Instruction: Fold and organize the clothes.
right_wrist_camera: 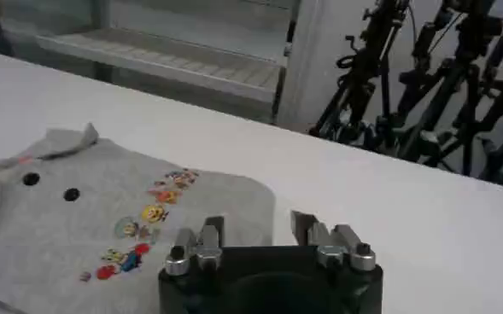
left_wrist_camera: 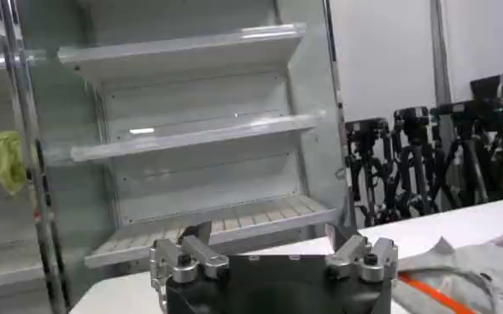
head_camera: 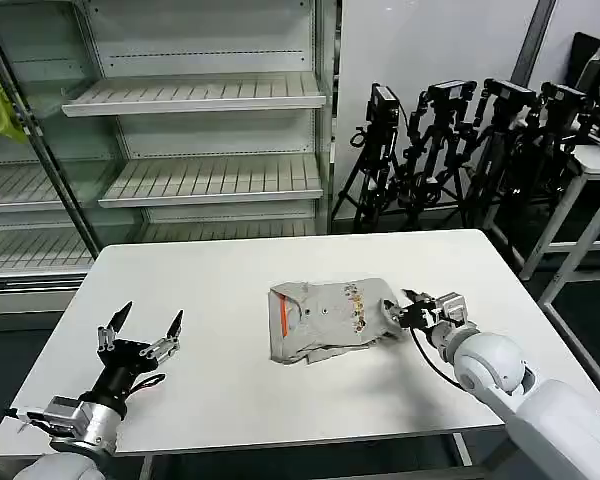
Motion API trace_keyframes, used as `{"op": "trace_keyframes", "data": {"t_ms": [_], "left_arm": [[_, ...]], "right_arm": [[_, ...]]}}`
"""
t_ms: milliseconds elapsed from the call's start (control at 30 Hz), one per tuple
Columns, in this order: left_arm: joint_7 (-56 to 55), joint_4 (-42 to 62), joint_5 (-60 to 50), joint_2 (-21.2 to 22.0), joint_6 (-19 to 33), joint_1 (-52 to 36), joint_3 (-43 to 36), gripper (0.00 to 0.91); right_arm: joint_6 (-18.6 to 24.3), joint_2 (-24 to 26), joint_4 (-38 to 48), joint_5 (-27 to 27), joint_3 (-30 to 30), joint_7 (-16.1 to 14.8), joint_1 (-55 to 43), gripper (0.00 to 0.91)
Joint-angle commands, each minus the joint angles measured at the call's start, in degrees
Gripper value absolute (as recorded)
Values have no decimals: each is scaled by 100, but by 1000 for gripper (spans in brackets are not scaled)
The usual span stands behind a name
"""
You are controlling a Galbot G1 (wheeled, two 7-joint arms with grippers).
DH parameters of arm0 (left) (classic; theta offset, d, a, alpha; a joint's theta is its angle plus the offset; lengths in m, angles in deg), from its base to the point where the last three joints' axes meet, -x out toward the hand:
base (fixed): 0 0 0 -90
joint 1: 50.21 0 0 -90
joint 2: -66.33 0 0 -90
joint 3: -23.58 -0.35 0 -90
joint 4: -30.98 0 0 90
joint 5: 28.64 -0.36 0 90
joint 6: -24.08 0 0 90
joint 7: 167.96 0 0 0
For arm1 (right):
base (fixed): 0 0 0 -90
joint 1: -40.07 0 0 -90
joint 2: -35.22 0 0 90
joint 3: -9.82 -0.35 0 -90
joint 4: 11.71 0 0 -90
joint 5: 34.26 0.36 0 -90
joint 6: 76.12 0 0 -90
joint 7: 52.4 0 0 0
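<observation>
Shirt point(head_camera: 330, 320) (folded, grey) lies mid-table point(head_camera: 210, 300); right gripper point(head_camera: 412, 312) is parted at its edge; left gripper point(head_camera: 140, 330) is held spread, well apart.

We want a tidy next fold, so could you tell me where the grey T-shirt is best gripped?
Probably at the T-shirt's right edge, coming in low from the robot's right. It lies flat and partly folded on the table, with that edge free and the right gripper already beside it, jaws open. The left gripper waits far off.
</observation>
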Motion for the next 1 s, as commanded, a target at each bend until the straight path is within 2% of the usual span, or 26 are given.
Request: {"op": "trace_keyframes", "data": {"t_ms": [33,133,167,367,500,567,700,800,933,1000], "left_arm": [[7,-87,359,-66,65,-54,-46,907],[4,-131,787,-206,116,-196,-59,907],[10,-140,946,-280,124,-252,-59,907],[189,-46,1271,-799,79,-736,-137,907],[198,173,1417,-1111,-43,-1215,-221,907],[156,269,1458,-1266,-164,-1459,-314,907],[76,352,1481,-1346,-379,-1720,-556,907],[-40,314,1775,-1354,-589,-1826,-675,907],[-151,317,2112,-1328,-659,-1875,-742,907],[-216,330,2244,-1304,-644,-1889,-746,907]], "right_arm": [[344,116,-675,-774,-1061,71,999,907],[744,153,-1026,-908,-1702,-82,1598,907],[986,143,-1094,-1034,-2053,-149,1794,907],[1792,-159,-1532,-1414,-4035,-751,2963,907],[1881,-448,-1882,-1694,-4921,-994,3501,907],[1738,-561,-2127,-1699,-5380,-1027,3811,907],[1602,-679,-2506,-1717,-6021,-1312,4431,907],[1605,-685,-2709,-1676,-6298,-1716,4711,907],[1778,-629,-2617,-1689,-6326,-2172,4649,907],[1821,-627,-2546,-1683,-6236,-2285,4507,907]]}}
